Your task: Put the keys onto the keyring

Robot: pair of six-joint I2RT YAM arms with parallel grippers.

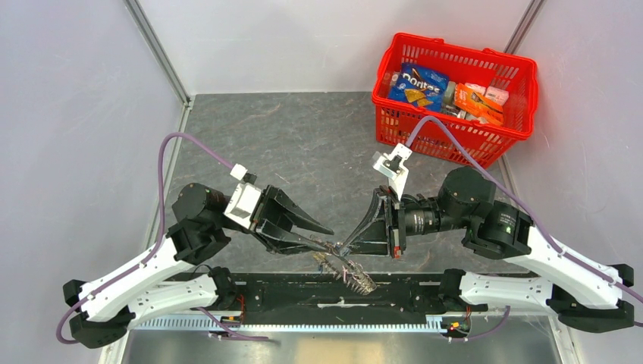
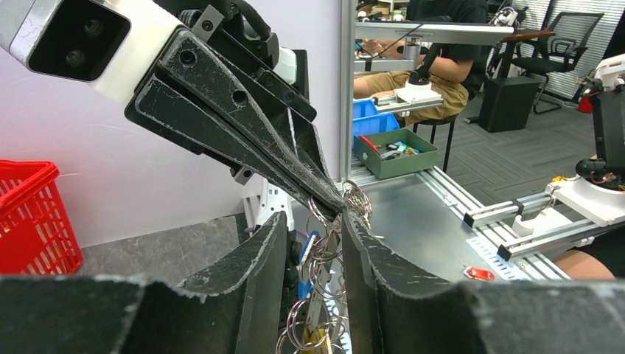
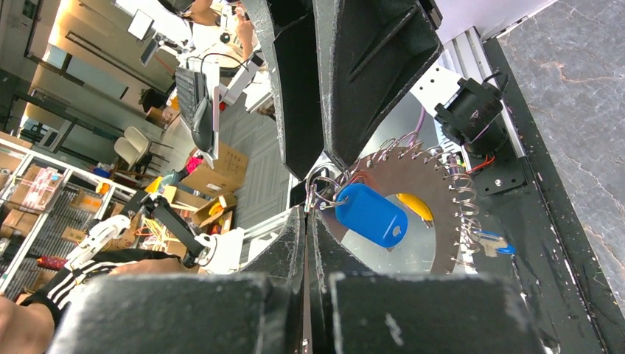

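Note:
The keyring (image 1: 352, 273), a floppy loop crowded with small metal rings, hangs between the two grippers high above the table's near edge. My right gripper (image 1: 343, 247) (image 3: 308, 210) is shut on one ring at its top. A key with a bright blue tag (image 3: 372, 214) and a yellow tag (image 3: 416, 206) dangle right beside the pinch. Another small blue-headed key (image 3: 495, 245) hangs on the loop's far side. My left gripper (image 1: 330, 239) (image 2: 313, 219) is open, a finger on each side of the hanging rings (image 2: 324, 273). The blue tag (image 2: 309, 247) lies near its left finger.
A red basket (image 1: 455, 140) of snack packs stands at the back right. A black rail (image 1: 303, 299) runs along the near edge under the keyring. A small red tag (image 2: 479, 273) lies on the metal surface past the rail.

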